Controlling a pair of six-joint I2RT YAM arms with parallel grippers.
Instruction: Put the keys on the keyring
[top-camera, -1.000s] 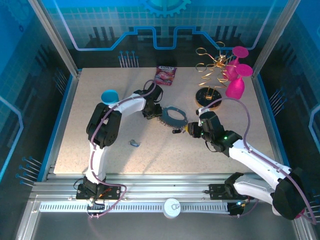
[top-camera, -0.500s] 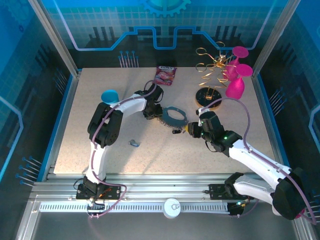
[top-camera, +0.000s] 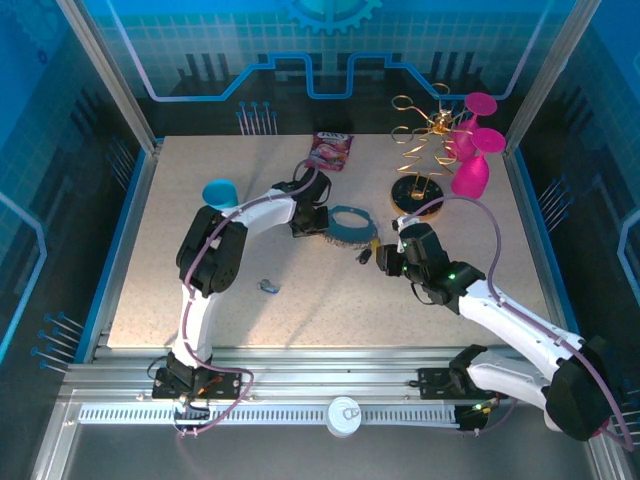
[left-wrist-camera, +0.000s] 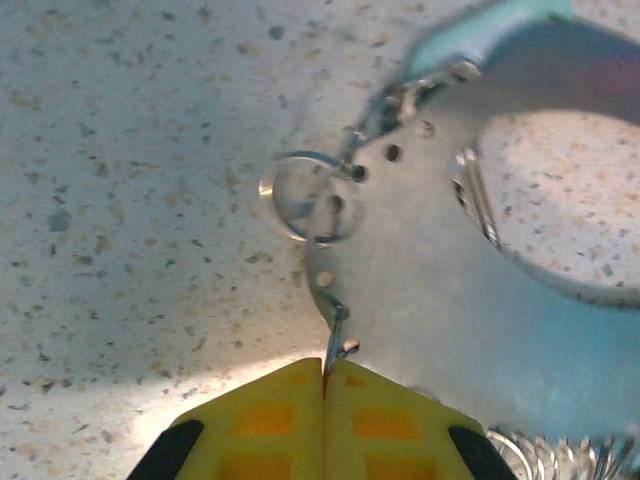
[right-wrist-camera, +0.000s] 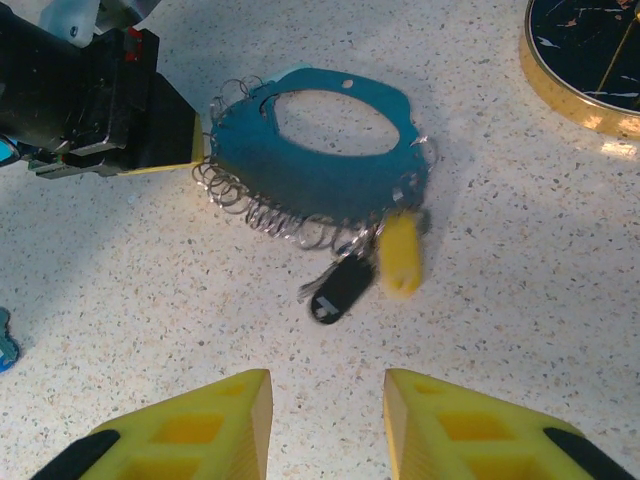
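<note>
The keyring (top-camera: 347, 222) is a flat bluish-teal loop edged with small wire rings, lying mid-table. My left gripper (top-camera: 308, 222) is at its left edge; in the left wrist view its yellow pads (left-wrist-camera: 270, 420) are shut on a thin wire piece at the rim of the keyring (left-wrist-camera: 430, 260). A yellow key (right-wrist-camera: 400, 252) and a black key (right-wrist-camera: 342, 288) hang off the near side of the keyring (right-wrist-camera: 320, 150). My right gripper (right-wrist-camera: 328, 420) stands open just short of them with bare table between its fingers. A blue key (top-camera: 268, 286) lies alone toward the front left.
A gold wire rack (top-camera: 420, 140) on a black, gold-rimmed base (right-wrist-camera: 590, 60) stands at the back right beside two pink goblets (top-camera: 470, 165). A blue cup (top-camera: 219, 192) sits at the left and a pink packet (top-camera: 331, 150) at the back.
The left gripper has shut on the keyring's edge, and the loop has shifted slightly away toward the back. The yellow and black keys swung back and to the right, while the right gripper stayed nearly still.
</note>
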